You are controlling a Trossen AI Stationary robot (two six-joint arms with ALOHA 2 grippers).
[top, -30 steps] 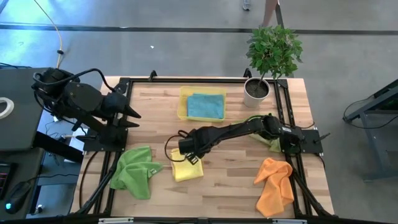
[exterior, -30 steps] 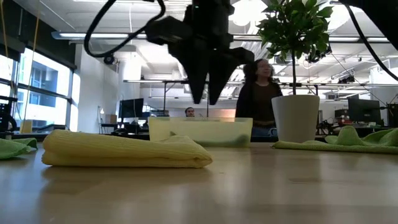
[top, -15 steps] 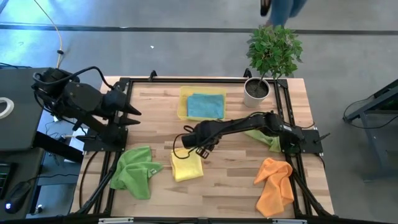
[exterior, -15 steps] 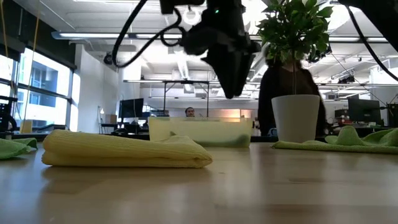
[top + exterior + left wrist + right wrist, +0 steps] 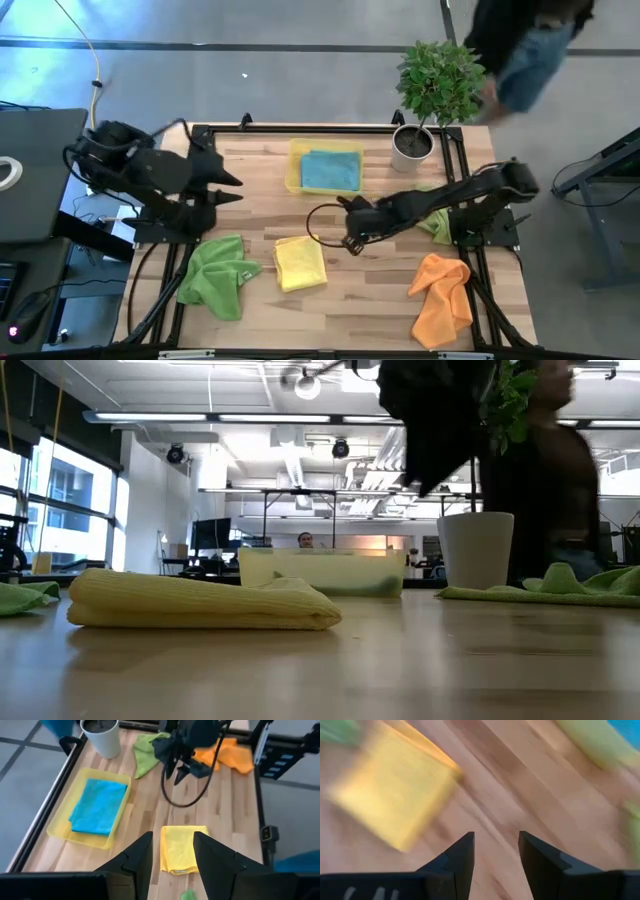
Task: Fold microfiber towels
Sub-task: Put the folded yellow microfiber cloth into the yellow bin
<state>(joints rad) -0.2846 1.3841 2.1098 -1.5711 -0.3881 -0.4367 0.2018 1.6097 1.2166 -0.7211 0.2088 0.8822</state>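
Note:
The yellow towel (image 5: 300, 263) lies folded flat at the middle near side of the table, seen too in the low view (image 5: 200, 603). A blue towel (image 5: 330, 170) lies folded in the yellow tray (image 5: 293, 180). A crumpled green towel (image 5: 218, 275) lies near left. Another green towel (image 5: 436, 224) lies at the right, partly under my right arm. An orange towel (image 5: 442, 295) is bunched near right. My right gripper (image 5: 351, 243) hangs open over bare wood, right of the yellow towel (image 5: 390, 805). My left gripper (image 5: 232, 188) is open, high above the table's left edge.
A potted plant (image 5: 415, 145) stands at the far right corner. Black frame rails (image 5: 190, 215) run along the table's left and right sides. A person (image 5: 530, 50) passes beyond the far right corner. Bare wood (image 5: 370, 290) shows between the yellow and orange towels.
My right gripper has left the yellow towel and swung toward the table's right edge, rising a little and staying open. The yellow towel lies as before. My left gripper has edged out a little over the table. A person has walked past behind the plant.

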